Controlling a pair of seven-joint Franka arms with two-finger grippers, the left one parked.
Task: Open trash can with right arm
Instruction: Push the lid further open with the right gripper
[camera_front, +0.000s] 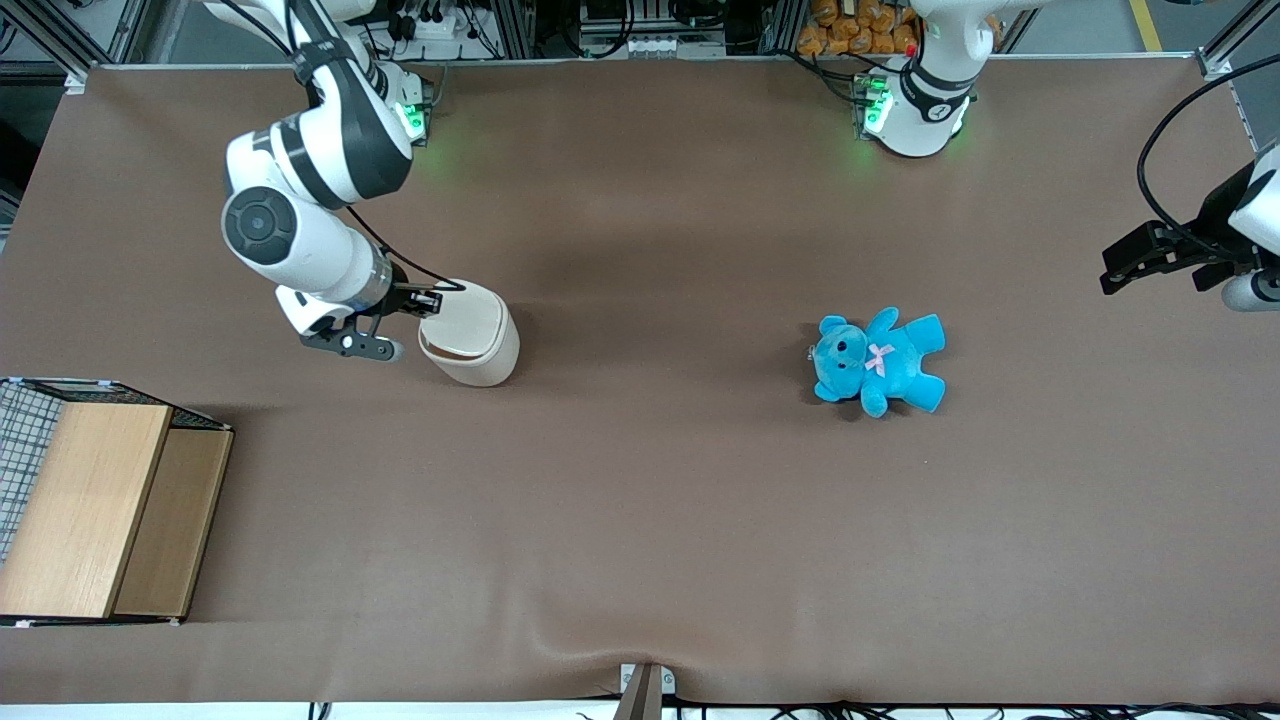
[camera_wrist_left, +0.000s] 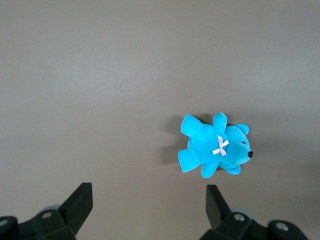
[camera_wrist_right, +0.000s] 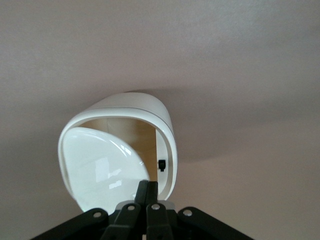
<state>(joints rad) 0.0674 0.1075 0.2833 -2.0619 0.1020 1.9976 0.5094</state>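
The cream-white trash can (camera_front: 478, 345) stands on the brown table, toward the working arm's end. In the right wrist view the trash can (camera_wrist_right: 165, 125) has its flat lid (camera_wrist_right: 100, 167) tipped, and a gap beside the lid shows the tan inside (camera_wrist_right: 137, 135). The right arm (camera_front: 300, 190) reaches down to the can. Its black gripper (camera_front: 428, 302) sits at the can's rim, on the side toward the arm's base. The fingertips (camera_wrist_right: 143, 186) are pressed together and rest against the edge of the lid; the gripper (camera_wrist_right: 148, 187) holds nothing between them.
A blue teddy (camera_front: 878, 361) lies toward the parked arm's end of the table, and shows in the left wrist view (camera_wrist_left: 212, 147). A wooden box with wire mesh (camera_front: 95, 505) stands at the table's corner nearer the front camera, on the working arm's end.
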